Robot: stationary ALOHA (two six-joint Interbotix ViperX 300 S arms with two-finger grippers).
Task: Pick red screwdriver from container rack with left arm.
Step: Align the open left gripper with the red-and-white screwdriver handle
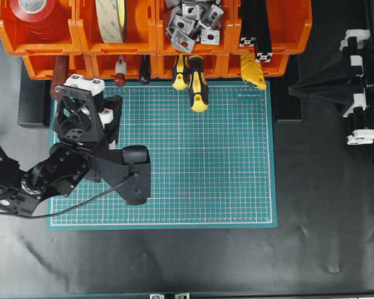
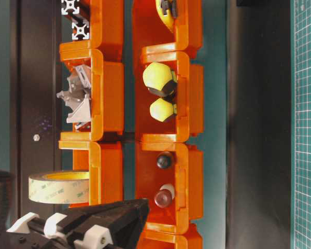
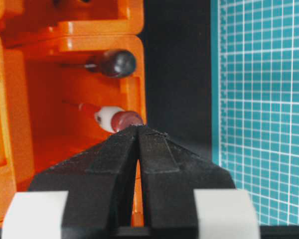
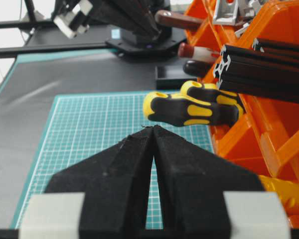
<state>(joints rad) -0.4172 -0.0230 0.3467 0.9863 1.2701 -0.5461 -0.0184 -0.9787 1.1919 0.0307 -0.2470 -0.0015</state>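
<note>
The red screwdriver (image 3: 120,119) lies in a lower bin of the orange container rack (image 3: 20,129), its rounded end with the white band pointing out at me. From above it shows as the red screwdriver (image 1: 119,70) in the front row of the container rack (image 1: 81,38). My left gripper (image 3: 138,127) is shut and empty, its tips just in front of the handle's end, a little below and to the right of it. Side on, the left gripper (image 2: 143,206) stands close to the red screwdriver (image 2: 164,196). My right gripper (image 4: 152,128) is shut and empty to the right of the mat.
A black-handled screwdriver (image 1: 144,68) shares the bin beside the red one. Two yellow-and-black screwdrivers (image 1: 197,87) stick out over the green mat (image 1: 206,174). A dark red-brown handle (image 1: 58,78) sits at the rack's left. Upper bins hold tape rolls (image 1: 110,18) and metal brackets (image 1: 193,22).
</note>
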